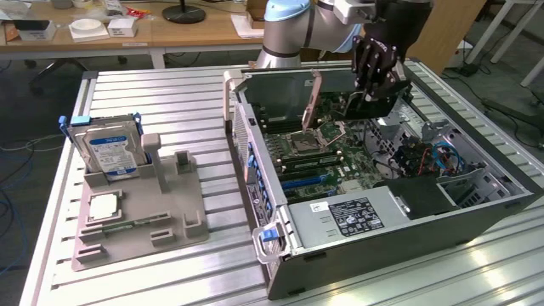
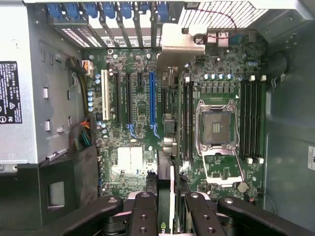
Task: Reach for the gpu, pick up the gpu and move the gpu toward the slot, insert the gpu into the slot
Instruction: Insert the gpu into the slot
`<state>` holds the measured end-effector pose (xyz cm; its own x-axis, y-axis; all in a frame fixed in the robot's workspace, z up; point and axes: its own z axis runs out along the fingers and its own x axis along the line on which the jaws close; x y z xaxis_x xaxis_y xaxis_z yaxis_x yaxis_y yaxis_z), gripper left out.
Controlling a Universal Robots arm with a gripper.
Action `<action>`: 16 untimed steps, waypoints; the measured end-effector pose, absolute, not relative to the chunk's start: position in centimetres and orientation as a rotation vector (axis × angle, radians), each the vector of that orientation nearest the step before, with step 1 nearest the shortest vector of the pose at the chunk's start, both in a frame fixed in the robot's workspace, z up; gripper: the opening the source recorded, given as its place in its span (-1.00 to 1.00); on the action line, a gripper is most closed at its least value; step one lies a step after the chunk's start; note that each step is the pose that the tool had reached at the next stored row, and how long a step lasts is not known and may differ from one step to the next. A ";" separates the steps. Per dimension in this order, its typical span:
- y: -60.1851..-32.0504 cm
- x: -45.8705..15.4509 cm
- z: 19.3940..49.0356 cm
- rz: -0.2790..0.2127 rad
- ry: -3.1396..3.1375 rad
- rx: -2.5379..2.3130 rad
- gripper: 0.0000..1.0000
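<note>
The gripper [image 1: 371, 95] is seen above the open computer case [image 1: 476, 210], clenched on the gpu [image 2: 170, 105]. In the wrist view the card is held edge-on between the black fingers [image 2: 145, 211], its silver end bracket [image 2: 179, 42] near the rear expansion openings. It hangs over the motherboard [image 2: 133, 162], between the blue slot [image 2: 152, 98] and the CPU socket [image 2: 216, 125]. A hard drive [image 1: 106, 150] stands in the grey holder tray [image 1: 183, 223] beside the case.
</note>
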<state>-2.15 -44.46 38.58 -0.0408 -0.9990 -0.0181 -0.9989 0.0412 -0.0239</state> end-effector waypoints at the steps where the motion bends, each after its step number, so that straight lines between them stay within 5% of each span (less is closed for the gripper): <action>1: -44.5 -2.2 38.4 -0.009 2.244 -2.154 -0.47; 16: -44.5 -3.7 36.5 -0.017 2.244 -2.148 -0.47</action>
